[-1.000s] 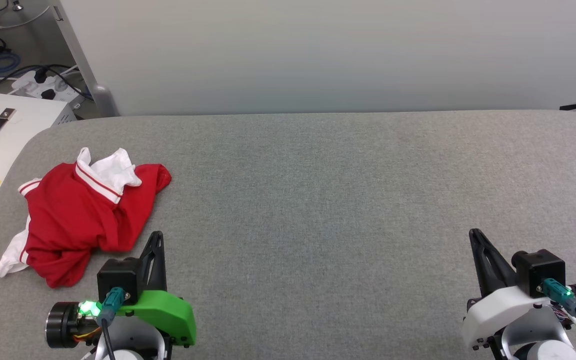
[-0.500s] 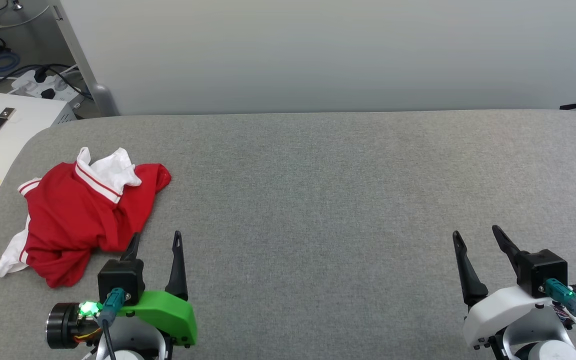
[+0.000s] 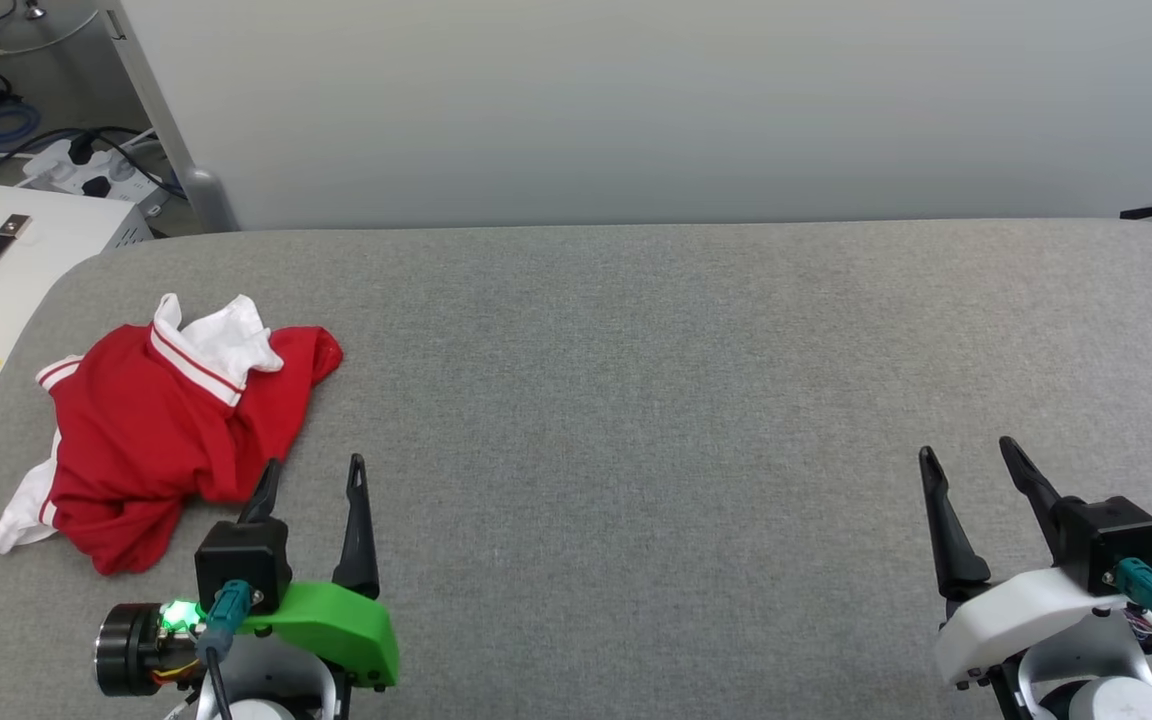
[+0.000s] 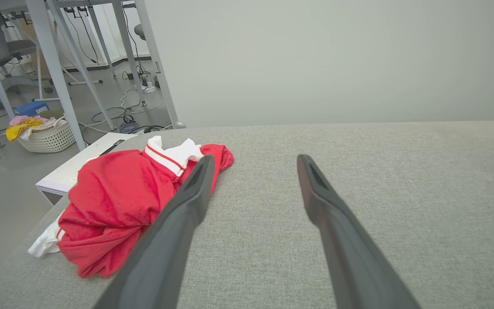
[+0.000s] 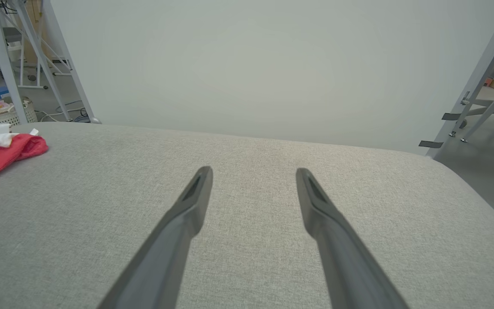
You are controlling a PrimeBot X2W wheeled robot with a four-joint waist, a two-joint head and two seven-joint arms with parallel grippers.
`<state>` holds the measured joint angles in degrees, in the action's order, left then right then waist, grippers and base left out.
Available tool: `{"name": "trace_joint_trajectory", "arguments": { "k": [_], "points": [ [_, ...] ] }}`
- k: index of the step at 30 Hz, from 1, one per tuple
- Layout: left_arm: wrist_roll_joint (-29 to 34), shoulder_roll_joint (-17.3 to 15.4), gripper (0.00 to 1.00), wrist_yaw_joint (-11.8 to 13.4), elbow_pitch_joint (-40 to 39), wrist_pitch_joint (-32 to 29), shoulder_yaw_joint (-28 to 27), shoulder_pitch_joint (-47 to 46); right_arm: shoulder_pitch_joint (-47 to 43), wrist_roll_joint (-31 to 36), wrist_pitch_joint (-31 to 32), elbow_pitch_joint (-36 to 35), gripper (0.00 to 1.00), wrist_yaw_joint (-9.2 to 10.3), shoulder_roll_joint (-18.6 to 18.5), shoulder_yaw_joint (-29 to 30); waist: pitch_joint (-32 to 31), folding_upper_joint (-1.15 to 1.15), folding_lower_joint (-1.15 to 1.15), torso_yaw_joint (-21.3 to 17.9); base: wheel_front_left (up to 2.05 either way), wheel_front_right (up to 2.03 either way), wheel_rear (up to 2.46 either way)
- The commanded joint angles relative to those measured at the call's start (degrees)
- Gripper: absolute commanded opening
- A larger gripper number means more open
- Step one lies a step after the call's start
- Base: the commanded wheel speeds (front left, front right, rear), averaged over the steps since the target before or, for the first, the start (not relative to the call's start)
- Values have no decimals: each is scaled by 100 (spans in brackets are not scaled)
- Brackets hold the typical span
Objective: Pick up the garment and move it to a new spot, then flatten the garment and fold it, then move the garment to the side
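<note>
Red cloth, likely soft and light: pinch the garment (image 3: 156, 430) at its bunched lower-right fold; left end effector (image 3: 315, 462) and right end effector (image 3: 966, 447) gape empty.

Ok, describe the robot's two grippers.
The left gripper has two long, dark, tapering fingers on a black block, a green wrist shell, a teal plug with dark cable and a glowing green light. The right gripper has the same fingers, block and plug, but a white shell.

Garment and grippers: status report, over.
Left gripper open, empty, beside garment. Right gripper open, empty, far off. Garment crumpled on grey table, not held. Nothing blocking.
</note>
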<state>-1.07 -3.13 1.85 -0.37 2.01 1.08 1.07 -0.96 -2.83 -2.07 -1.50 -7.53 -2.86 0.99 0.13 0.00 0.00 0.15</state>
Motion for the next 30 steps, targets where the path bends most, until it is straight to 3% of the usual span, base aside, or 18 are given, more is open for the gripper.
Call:
{"name": "trace_joint_trajectory", "arguments": {
  "k": [1, 30],
  "points": [
    [-39, 4, 100, 62, -24, 54, 13, -3, -5, -65, -66, -62, 100, 1, 0, 14, -1, 0, 0, 4, 0, 0, 0],
    [-186, 10, 100, 197, -74, 399, 129, 69, -156, -323, -405, -214, 100, 2, -1, 76, -35, 0, 0, 48, 0, 0, 0]
  ]
}}
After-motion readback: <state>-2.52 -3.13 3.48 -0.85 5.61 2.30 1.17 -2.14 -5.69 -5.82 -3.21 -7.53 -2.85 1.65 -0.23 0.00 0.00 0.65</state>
